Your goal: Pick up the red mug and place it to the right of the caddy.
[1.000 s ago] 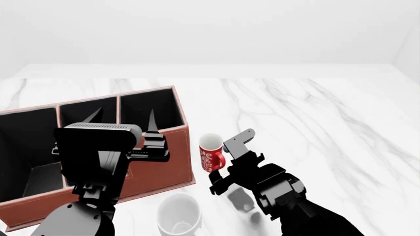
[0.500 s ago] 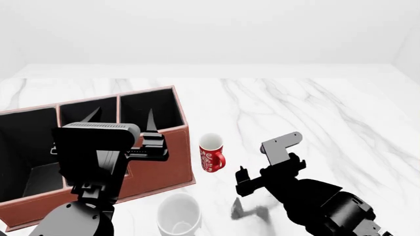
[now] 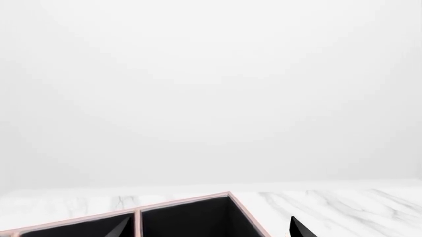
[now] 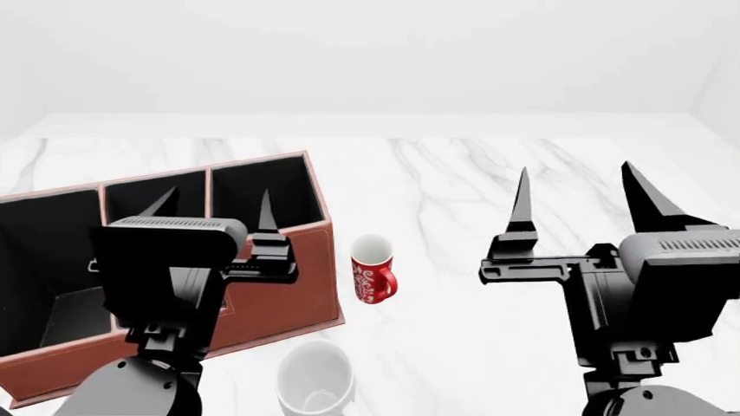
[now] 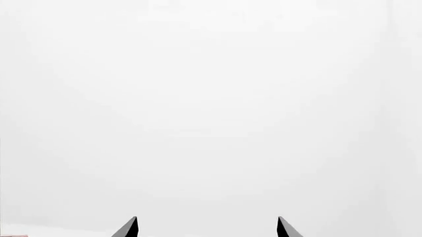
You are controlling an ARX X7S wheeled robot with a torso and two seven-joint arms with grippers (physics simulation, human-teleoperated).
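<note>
- The mug [image 4: 373, 269] stands upright on the white marble tabletop [image 4: 497, 182], red with a white swirl pattern and a white inside.
- Its handle points toward the right side of the head view.
- It sits just beside the right-hand end wall of the caddy [image 4: 303, 260], a narrow strip of marble showing between them, so they are not touching.
- Nothing grips the mug; both arms are clear of it.
- The caddy is a reddish-brown box with black-lined compartments, lying at an angle across the left of the head view; the left wrist view shows its pale rim and two dark compartments [image 3: 188, 219].
- A plain white mug [image 4: 314, 381] stands upright nearer the robot, just in front of the caddy's near corner and apart from the red one.
- The left pincer [image 4: 214, 211] is raised in front of the caddy, its two pointed fingers spread apart and holding nothing.
- The right pincer [image 4: 581, 199] is raised well to the right of the mug, fingers pointing up and spread wide, released and empty.
- In the right wrist view only the two dark fingertips [image 5: 129, 228] show, set wide apart against a blank white background.
- In the left wrist view one dark fingertip [image 3: 300, 228] shows beside the caddy's corner, over the marble.
</note>
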